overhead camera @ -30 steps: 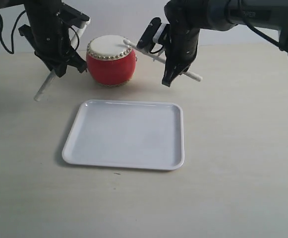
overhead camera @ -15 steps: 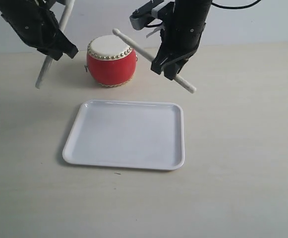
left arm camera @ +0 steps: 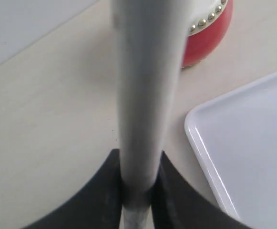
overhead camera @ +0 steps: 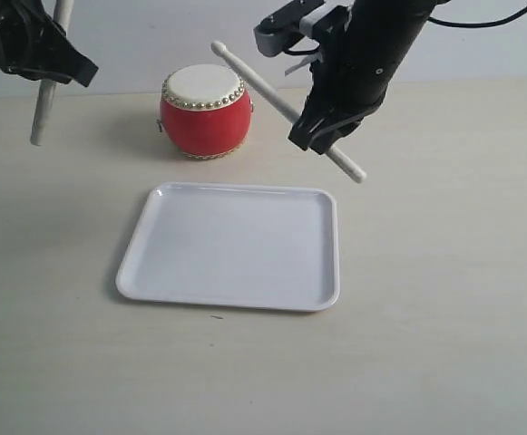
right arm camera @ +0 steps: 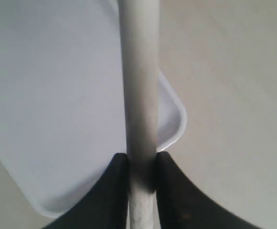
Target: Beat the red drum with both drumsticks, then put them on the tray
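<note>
The red drum (overhead camera: 205, 111) with its cream skin and gold studs stands on the table behind the white tray (overhead camera: 231, 246). High at the left edge my left gripper (overhead camera: 50, 56) is shut on a pale drumstick (overhead camera: 44, 91) that hangs nearly upright, well left of the drum. My right gripper (overhead camera: 319, 136) is shut on the other drumstick (overhead camera: 263, 83), which slants with its rounded tip above the drum skin, a little right of its middle. The left wrist view shows its stick (left arm camera: 145, 86) between black fingers (left arm camera: 102, 191), drum (left arm camera: 207, 36) and tray corner (left arm camera: 210, 143) beyond. The right wrist view shows its stick (right arm camera: 139, 81) over the tray (right arm camera: 57, 95).
The pale wooden table (overhead camera: 444, 299) spreads around the tray on all sides. A light wall (overhead camera: 154, 36) rises right behind the drum. The right arm's dark body (overhead camera: 372, 54) hangs over the table right of the drum.
Both arms have risen. The left gripper lifted its stick up and left, away from the drum. The right stick's tip came off the drum skin and now hovers above it, a little right of its middle.
</note>
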Controlling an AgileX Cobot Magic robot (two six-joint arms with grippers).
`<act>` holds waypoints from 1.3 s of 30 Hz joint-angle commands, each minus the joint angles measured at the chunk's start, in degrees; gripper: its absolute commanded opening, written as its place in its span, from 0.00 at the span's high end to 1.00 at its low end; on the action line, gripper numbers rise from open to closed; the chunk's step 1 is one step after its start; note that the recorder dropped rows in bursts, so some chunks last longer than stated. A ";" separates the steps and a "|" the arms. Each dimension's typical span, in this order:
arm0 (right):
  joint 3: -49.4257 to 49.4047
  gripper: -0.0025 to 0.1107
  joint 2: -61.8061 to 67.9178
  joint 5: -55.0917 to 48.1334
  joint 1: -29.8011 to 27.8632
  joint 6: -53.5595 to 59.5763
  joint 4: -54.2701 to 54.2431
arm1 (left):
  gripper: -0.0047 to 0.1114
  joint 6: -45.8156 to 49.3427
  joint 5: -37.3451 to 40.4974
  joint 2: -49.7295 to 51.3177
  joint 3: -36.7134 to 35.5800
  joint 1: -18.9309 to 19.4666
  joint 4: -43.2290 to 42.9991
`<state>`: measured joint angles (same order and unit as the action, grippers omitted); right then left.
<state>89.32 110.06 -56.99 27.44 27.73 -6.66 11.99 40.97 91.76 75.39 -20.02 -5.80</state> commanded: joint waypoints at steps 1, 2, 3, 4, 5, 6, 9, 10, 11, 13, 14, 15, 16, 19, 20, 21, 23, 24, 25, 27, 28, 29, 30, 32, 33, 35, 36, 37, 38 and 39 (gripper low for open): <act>-2.30 0.98 -4.25 2.10 -0.12 4.58 -6.38 | 0.96 -0.50 -3.58 -4.53 -3.08 0.09 0.92; -2.54 0.98 -4.25 2.22 -0.12 5.63 -7.42 | 0.96 -0.50 -4.48 -5.27 -3.64 0.09 0.92; -2.73 0.98 -4.25 2.81 -0.12 6.86 -7.97 | 0.96 -0.50 -5.90 -6.52 -4.24 0.09 0.92; -2.73 0.98 -4.14 2.81 -0.12 6.66 -7.97 | 0.96 -0.50 -6.78 -7.11 -4.65 0.09 0.92; -2.73 0.98 -4.14 2.71 -0.12 6.69 -7.97 | 0.96 -0.50 -7.09 -8.02 -5.31 0.09 1.06; -2.73 0.98 -4.14 2.49 -0.12 6.69 -7.97 | 0.96 -0.50 -7.09 -8.92 -6.15 0.09 1.06; -2.73 0.98 -4.14 2.52 -0.12 6.69 -7.97 | 0.96 -0.50 -7.12 -10.45 -6.83 0.09 1.06; -2.73 0.98 -4.14 2.70 -0.12 6.69 -7.97 | 0.96 -0.50 -6.99 -10.46 -6.83 0.09 1.06; -2.73 0.98 -4.14 2.70 -0.12 6.69 -7.97 | 0.96 -0.50 -6.99 -10.46 -6.83 0.09 1.06; -3.01 0.98 -4.14 2.82 -0.12 6.69 -7.97 | 0.96 -0.50 -6.37 -10.46 -6.83 0.09 1.06; -3.24 0.98 -4.14 3.24 -0.12 6.69 -7.97 | 0.96 -0.50 -5.92 -10.46 -6.83 0.09 1.06; -3.24 0.98 -4.14 3.24 -0.12 6.69 -7.97 | 0.96 -0.50 -5.92 -10.46 -6.83 0.09 1.06; -3.24 0.98 -4.14 3.08 -0.12 6.69 -8.23 | 0.96 -0.50 -5.92 -10.46 -6.83 0.09 1.06; -3.24 0.98 -4.14 2.50 -0.12 6.69 -8.38 | 0.96 -0.50 -5.92 -10.46 -6.83 0.09 1.06; -3.24 0.98 -4.14 2.37 -0.12 6.81 -8.21 | 0.96 -0.50 -5.92 -10.46 -6.83 0.09 1.06; -3.24 0.98 -4.14 2.26 -0.12 6.81 -7.98 | 0.96 -0.50 -5.92 -10.46 -6.83 0.09 1.06; -3.24 0.98 -4.14 2.40 -0.12 7.61 -7.72 | 0.96 -0.50 -5.92 -10.46 -6.96 0.09 1.06; -3.24 0.98 -4.14 2.67 -0.12 9.10 -7.83 | 0.96 -0.50 -5.92 -10.36 -6.95 0.09 1.06; -3.24 0.98 -4.14 2.77 -0.12 10.80 -8.21 | 0.96 -0.50 -6.18 -10.36 -7.22 0.09 1.06; -3.24 0.98 -4.14 2.43 -0.12 12.88 -8.35 | 0.96 -0.50 -7.63 -10.36 -8.01 0.09 1.06; -3.24 0.98 -4.14 2.28 -0.12 13.91 -8.35 | 0.96 -0.50 -8.40 -10.36 -8.29 0.09 0.95; -3.24 0.98 -4.14 2.40 -0.12 14.58 -8.35 | 0.96 -0.50 -8.95 -10.36 -8.43 0.09 0.83; -3.24 0.98 -4.14 2.97 -0.12 14.82 -8.35 | 0.96 -0.50 -9.08 -10.36 -8.55 0.09 0.41; -3.24 0.98 -4.02 5.00 0.48 14.82 -7.86 | 0.96 -0.50 -8.85 -10.72 -8.55 0.09 -1.06; -3.24 0.98 -3.92 6.02 0.98 14.82 -7.42 | 0.96 -0.94 -8.72 -10.99 -8.71 0.09 -1.46; -3.11 0.98 -3.66 6.47 2.36 14.82 -5.91 | 0.96 -1.84 -7.92 -11.55 -8.71 0.46 -1.56; -2.97 0.98 -3.25 6.32 3.40 14.41 -4.33 | 0.96 -2.24 -7.53 -11.78 -8.71 0.80 -1.56; -2.72 0.98 -2.73 6.07 4.43 14.03 -2.30 | 0.96 -2.21 -6.97 -12.06 -8.71 1.27 -1.56; -2.28 0.98 -2.17 5.92 5.54 13.75 -0.35 | 0.96 -2.21 -6.50 -12.03 -8.71 1.71 -1.56; -1.91 0.98 -1.37 5.68 6.65 12.51 2.24 | 0.96 -2.21 -5.70 -12.03 -8.71 2.45 -1.56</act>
<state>86.41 106.97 -51.35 31.47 41.65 -9.39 10.51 34.02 80.35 66.79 -18.86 -6.94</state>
